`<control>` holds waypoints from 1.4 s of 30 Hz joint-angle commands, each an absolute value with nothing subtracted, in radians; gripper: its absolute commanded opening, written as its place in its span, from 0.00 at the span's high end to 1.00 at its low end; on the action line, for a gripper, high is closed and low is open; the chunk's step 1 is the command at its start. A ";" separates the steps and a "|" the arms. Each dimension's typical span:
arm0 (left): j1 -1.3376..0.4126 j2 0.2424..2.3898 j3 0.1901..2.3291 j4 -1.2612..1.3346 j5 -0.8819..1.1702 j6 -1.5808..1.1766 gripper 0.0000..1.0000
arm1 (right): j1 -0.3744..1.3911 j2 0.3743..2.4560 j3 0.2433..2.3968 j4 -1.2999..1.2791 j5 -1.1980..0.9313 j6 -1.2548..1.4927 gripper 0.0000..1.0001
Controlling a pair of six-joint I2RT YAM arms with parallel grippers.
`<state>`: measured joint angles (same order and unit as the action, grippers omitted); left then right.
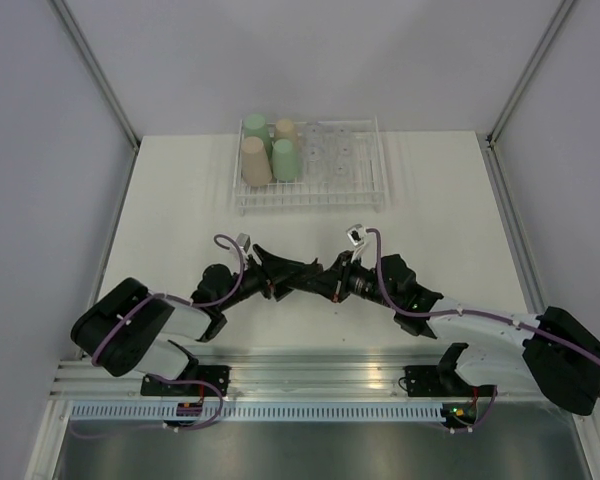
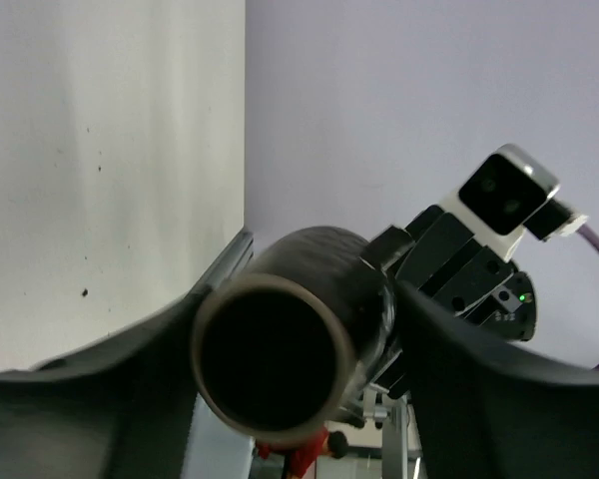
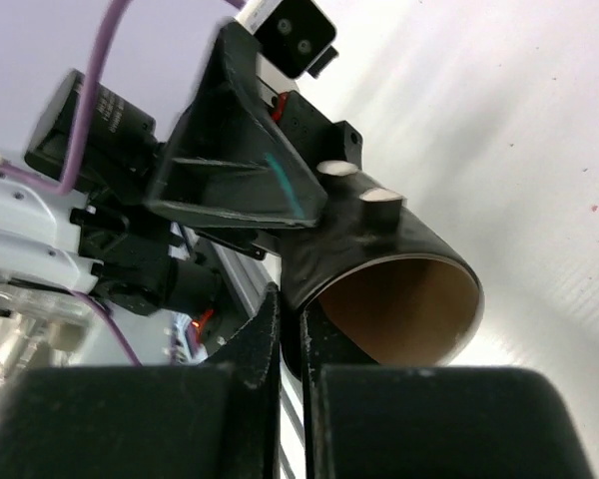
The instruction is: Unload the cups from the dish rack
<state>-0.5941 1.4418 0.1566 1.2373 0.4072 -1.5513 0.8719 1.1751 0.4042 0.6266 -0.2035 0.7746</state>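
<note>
The dark brown cup (image 2: 314, 261) hangs on its side above the table between both grippers. My left gripper (image 2: 295, 309) is opening around its body, one finger on each side. My right gripper (image 3: 290, 311) is shut on the cup's rim (image 3: 399, 235), one finger inside the tan mouth and one outside. In the top view the two grippers, left (image 1: 302, 272) and right (image 1: 334, 281), meet at mid table, and the cup is hard to make out. The white wire dish rack (image 1: 310, 205) stands at the back with green (image 1: 285, 160) and beige (image 1: 255, 162) tumblers and clear cups (image 1: 335, 150).
Grey walls and metal frame posts close in the table on the left, right and back. The left gripper's finger (image 3: 245, 170) lies close over the cup in the right wrist view. A rail (image 1: 310, 365) runs along the near edge.
</note>
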 commanded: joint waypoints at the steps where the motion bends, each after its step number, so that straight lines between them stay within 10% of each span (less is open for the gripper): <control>1: -0.626 1.401 0.155 1.287 0.411 -1.485 0.18 | 0.882 1.099 0.471 0.371 -0.092 0.644 0.99; 2: -0.624 1.385 0.161 1.261 0.407 -1.474 0.01 | 0.882 1.077 0.475 0.321 -0.031 0.635 0.99; 10: -0.623 1.275 0.172 1.105 0.385 -1.347 0.00 | 0.882 0.890 0.610 -0.287 0.398 0.620 0.99; 16: -0.621 1.057 0.212 0.711 0.368 -1.166 0.00 | 0.844 1.168 0.885 -0.769 0.681 0.687 0.99; 25: -0.624 0.657 0.275 0.133 0.268 -0.933 0.00 | 0.539 1.322 1.034 -0.742 0.471 0.459 0.99; 42: -0.624 0.558 0.265 0.032 0.308 -0.887 0.00 | 0.203 1.744 1.483 -0.854 0.267 0.272 0.99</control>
<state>-0.6231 0.5667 0.2386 0.0391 0.2901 -0.9318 0.2451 1.7039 1.3754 -0.8104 0.2611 0.3119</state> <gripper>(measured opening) 0.994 0.042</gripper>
